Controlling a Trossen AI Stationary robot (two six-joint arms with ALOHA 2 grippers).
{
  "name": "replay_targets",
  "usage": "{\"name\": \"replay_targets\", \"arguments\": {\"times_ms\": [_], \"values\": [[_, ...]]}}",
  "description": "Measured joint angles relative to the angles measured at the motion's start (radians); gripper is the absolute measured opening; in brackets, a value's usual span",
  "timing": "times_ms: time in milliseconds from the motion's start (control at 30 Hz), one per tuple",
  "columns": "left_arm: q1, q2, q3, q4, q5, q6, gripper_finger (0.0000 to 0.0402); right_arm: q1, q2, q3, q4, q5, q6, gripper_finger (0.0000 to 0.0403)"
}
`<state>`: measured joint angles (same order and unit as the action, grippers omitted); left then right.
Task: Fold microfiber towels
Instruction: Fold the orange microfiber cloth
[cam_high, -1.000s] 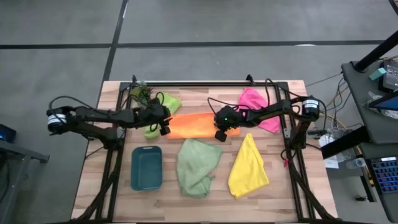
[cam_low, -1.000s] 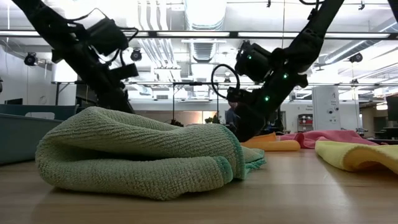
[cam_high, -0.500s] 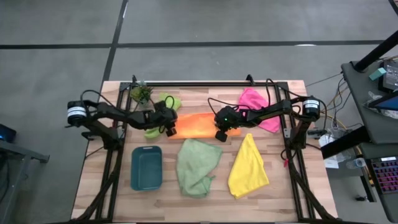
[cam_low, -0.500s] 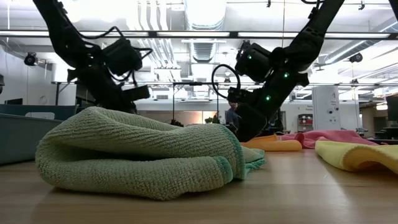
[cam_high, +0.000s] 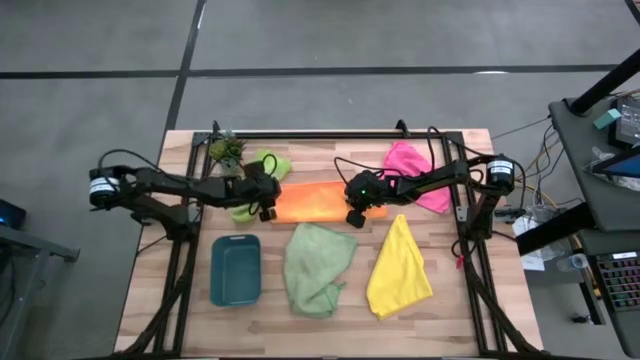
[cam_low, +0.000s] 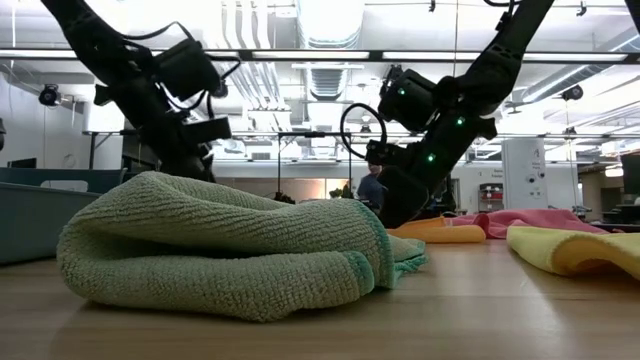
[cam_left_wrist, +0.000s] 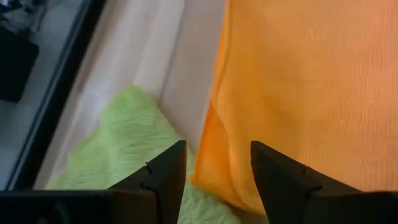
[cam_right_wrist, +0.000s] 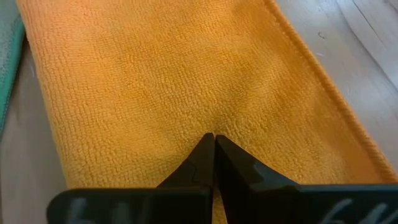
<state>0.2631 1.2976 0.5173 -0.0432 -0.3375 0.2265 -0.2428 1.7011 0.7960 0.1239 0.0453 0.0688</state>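
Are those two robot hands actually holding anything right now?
The right hand is shut over the orange towel, seemingly pressing on it rather than pinching. The left hand is open at its corner, holding nothing.

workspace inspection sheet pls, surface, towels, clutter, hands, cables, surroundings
surface: wooden table, bare at its front edge.
job's things: orange towel folded into a long strip; lime towel, pink towel, sage towel and yellow towel around it.
clutter: teal tray; potted plant.
grippers: left hand open at the orange towel's edge; right hand shut, over the orange towel.
cables: loops along both arms.
surroundings: grey floor; a person far back in the low view.
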Motion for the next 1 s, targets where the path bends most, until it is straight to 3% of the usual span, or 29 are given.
{"name": "replay_targets", "arguments": {"times_ms": [200,467,767,1000], "values": [[0.048,-0.012,-0.002,0.094,-0.013,0.025,0.0163,0.000,0.002,0.000,0.025,-0.001,0.001,0.0009],[0.095,0.111,-0.013,0.260,-0.005,0.016,0.0163,0.000,0.002,0.000,0.031,-0.001,0.000,0.0008],[0.067,0.120,0.014,0.128,0.333,-0.101,0.0163,0.000,0.002,0.000,0.036,-0.001,-0.001,0.0009],[0.062,0.118,0.017,0.042,0.331,-0.117,0.0163,0.000,0.002,0.000,0.043,0.000,-0.001,0.0009]]}}
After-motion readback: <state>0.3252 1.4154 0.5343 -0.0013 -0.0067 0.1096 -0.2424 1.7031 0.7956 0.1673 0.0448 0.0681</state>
